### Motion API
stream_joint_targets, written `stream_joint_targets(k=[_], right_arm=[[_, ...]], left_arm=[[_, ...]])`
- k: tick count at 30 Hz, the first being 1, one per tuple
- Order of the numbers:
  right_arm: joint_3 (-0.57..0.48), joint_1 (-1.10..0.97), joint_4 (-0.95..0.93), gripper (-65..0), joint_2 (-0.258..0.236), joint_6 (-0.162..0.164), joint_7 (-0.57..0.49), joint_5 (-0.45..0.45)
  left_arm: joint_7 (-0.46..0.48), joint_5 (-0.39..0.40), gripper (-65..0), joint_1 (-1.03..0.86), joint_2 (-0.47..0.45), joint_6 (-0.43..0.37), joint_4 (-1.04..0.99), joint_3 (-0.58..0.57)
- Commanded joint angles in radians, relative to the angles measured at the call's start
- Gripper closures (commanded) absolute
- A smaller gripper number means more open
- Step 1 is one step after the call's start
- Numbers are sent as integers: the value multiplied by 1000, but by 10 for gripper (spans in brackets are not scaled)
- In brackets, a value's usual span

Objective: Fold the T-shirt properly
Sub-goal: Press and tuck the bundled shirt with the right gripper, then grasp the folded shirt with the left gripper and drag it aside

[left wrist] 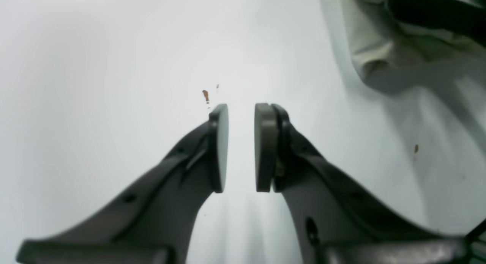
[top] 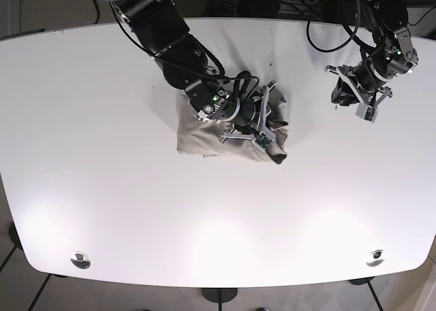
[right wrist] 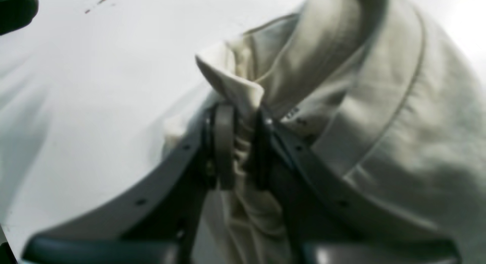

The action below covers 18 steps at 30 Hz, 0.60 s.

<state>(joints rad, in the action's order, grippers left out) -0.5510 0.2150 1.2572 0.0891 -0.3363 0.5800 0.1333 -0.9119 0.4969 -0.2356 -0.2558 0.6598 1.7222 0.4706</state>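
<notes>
Your right gripper [right wrist: 241, 142] has its fingers closed on a bunched fold of the cream cotton T-shirt [top: 204, 130], which lies crumpled about at the centre, toward the far side of the white oval table [top: 102, 202]. That pinch looks thick and gathered, so carry it slowly and low, and I'd let the cloth drape flat before you lay the fold over. Your left gripper [left wrist: 241, 146] hangs with its fingers parted around nothing, well apart from the shirt on the right. Bring it across to pin the opposite edge. There is wide bare table near you and to both sides; the far rim sits closer.
</notes>
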Motion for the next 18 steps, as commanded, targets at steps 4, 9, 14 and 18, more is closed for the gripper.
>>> stream_joint_targets(k=[4,9,14,18], right_arm=[[1,-18,137,-71,13,1,-13,-1],[-2,-50,261,-71,14,-1,90,1],[-24,-52,232,-235,18,-5,99,1],[-100,-47,243,-477,14,-5,99,1]], left_arm=[[20,16,-104,8,-14,7,-40,4],[20,16,-104,8,-14,7,-46,4],[20,16,-104,11,-14,7,-46,3],[20,23,-104,31,-14,7,-35,-2]])
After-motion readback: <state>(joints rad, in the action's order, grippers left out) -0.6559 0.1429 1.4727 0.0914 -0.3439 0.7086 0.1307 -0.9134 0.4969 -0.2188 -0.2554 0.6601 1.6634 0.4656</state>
